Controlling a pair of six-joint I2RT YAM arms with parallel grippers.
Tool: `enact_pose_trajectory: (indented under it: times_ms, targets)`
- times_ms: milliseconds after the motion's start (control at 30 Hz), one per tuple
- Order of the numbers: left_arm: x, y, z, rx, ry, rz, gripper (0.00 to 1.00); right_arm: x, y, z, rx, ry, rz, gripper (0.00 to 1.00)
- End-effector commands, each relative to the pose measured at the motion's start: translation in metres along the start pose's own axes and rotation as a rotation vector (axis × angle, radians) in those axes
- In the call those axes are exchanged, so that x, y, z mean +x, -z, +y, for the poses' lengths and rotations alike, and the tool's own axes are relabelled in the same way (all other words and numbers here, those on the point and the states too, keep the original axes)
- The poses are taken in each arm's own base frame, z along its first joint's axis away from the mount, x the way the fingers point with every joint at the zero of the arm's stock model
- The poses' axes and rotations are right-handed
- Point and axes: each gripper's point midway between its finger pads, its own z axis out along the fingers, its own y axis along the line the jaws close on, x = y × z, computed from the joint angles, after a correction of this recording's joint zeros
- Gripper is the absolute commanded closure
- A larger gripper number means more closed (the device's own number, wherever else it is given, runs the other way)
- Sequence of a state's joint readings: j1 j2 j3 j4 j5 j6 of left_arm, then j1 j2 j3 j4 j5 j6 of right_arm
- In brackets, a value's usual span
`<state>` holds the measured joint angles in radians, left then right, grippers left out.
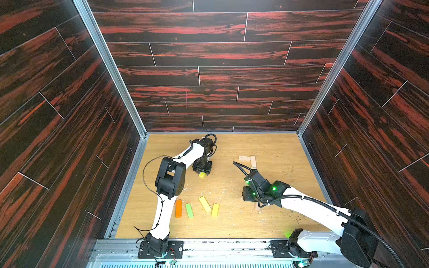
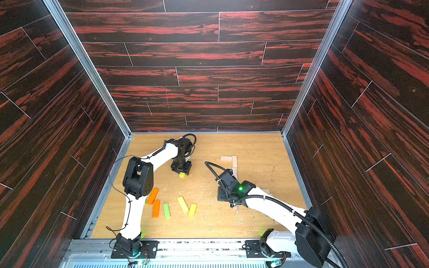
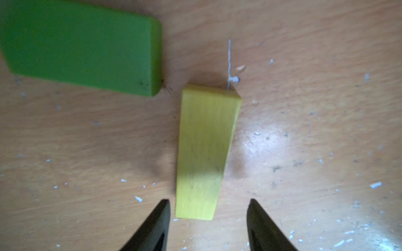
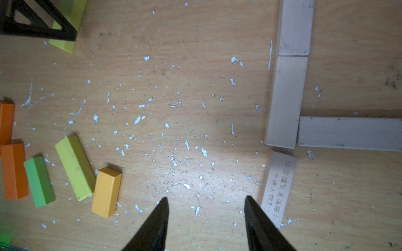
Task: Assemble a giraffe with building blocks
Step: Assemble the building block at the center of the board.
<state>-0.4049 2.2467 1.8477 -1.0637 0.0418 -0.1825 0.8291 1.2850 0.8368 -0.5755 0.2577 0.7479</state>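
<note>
Seemingly mid-pick: the left jaws stood parted and empty, straddling one end of a yellow block [image 3: 204, 152] that lay flat on the worktop [image 3: 304, 130] near a green block [image 3: 87, 47]. Next, they likely needed to close and carry it to the pale planks [image 4: 285, 102]. The right jaws hung open and empty beside a printed plank [image 4: 278, 187], its Chinese characters ending "卡通人物?".

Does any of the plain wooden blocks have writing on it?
Yes, in the right wrist view one pale flat rectangular wooden plank bears two rows of dark printed characters on its top face.
</note>
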Motion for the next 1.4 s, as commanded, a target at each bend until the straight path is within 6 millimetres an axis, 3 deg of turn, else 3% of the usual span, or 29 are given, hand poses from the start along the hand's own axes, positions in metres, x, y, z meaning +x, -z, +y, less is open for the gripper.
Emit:
enact_pose_trajectory:
  times_ms: [0,300,867,1367]
  targets:
    - [0.003,0.021,0.001,-0.009,-0.023,-0.033,0.38,-0.004,0.000,0.004,-0.003,-0.004,0.004,0.43]
    - [0.004,-0.008,0.009,-0.040,-0.022,0.048,0.55,-0.004,0.000,0.003,0.006,-0.004,0.011,0.43]
    - [-0.011,-0.010,0.010,-0.060,-0.026,0.031,0.71,-0.003,-0.003,0.000,0.014,-0.009,0.020,0.43]
    - [-0.013,-0.014,0.017,-0.091,0.002,0.059,0.76,-0.002,-0.002,-0.003,0.013,-0.014,0.021,0.43]
